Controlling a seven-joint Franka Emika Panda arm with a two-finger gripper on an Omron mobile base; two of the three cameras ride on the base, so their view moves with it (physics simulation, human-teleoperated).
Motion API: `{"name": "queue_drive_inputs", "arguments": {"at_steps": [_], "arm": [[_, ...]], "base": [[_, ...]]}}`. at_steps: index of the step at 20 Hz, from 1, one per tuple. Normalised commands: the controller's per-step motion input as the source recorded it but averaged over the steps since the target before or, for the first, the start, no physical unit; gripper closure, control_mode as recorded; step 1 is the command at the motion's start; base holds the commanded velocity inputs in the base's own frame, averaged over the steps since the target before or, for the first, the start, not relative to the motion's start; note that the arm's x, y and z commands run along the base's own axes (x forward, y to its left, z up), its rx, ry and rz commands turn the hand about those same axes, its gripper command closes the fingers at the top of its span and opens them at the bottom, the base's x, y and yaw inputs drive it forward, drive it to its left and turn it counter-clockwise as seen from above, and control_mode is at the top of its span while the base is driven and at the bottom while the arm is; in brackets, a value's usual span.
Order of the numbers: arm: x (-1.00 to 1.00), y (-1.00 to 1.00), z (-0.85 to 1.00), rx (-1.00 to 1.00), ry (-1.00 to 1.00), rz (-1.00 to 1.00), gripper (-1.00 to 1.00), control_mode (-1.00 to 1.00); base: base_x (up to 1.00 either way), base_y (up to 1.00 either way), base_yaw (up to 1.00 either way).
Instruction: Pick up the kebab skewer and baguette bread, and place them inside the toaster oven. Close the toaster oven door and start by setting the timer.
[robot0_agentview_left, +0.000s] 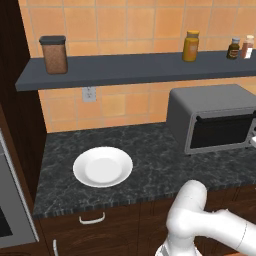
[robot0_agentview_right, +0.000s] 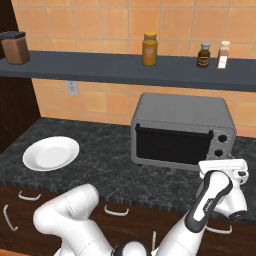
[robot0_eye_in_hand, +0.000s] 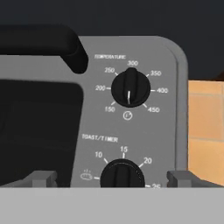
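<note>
On the counter: a grey oven (robot0_agentview_right: 182, 131) stands at the right of the dark speckled worktop (robot0_agentview_right: 110, 165), its back near the tiled wall.
Door: dark glass panel (robot0_agentview_right: 172, 145) in a grey frame, upright and closed against the oven front, with a slim bar handle (robot0_agentview_right: 172, 131) along its top edge.
Controls: two black knobs sit in a column right of the door; the upper knob (robot0_eye_in_hand: 130, 88) is ringed by temperature figures, the lower knob (robot0_eye_in_hand: 122, 175) carries the toast/timer scale.
Gripper: (robot0_eye_in_hand: 109, 178) fingers spread wide, nothing between them; the two tips flank the lower knob, just in front of the panel; whether they touch it cannot be told.
Arm: white links (robot0_agentview_right: 210, 200) rise from below the counter edge to the oven's right front corner.
Plate: white, round (robot0_agentview_left: 103, 166), well apart from the oven at the left of the worktop; nothing lies on it.
Shelf: dark board (robot0_agentview_left: 125, 70) above the counter, bearing a brown canister (robot0_agentview_left: 53, 54) at left, a yellow jar (robot0_agentview_left: 190, 46) and two small bottles (robot0_agentview_left: 240, 48) at right.
Wall: an outlet (robot0_agentview_left: 89, 94) under the shelf.
</note>
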Motion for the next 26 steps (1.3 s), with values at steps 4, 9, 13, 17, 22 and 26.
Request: {"name": "queue_drive_inputs", "arguments": {"at_steps": [4,9,13,17,22,26], "arm": [[0.16,0.03,0.00,0.00,0.00,0.00,-1.00,-1.00],[0.28,0.00,-0.04,0.00,0.00,0.00,-1.00,-1.00],[0.07,-0.22,-0.13,0.00,0.00,0.00,-1.00,-1.00],[0.06,-0.02,-0.11,0.00,0.00,0.00,-1.00,-1.00],[0.00,0.12,-0.01,-0.04,0.00,0.00,-1.00,-1.00],[0.00,0.12,0.00,-0.09,0.00,0.00,-1.00,-1.00]], "base": [[0.00,0.00,0.00],[0.00,0.00,0.00],[0.00,0.00,0.00],[0.00,0.00,0.00],[0.00,0.00,0.00],[0.00,0.00,0.00]]}}
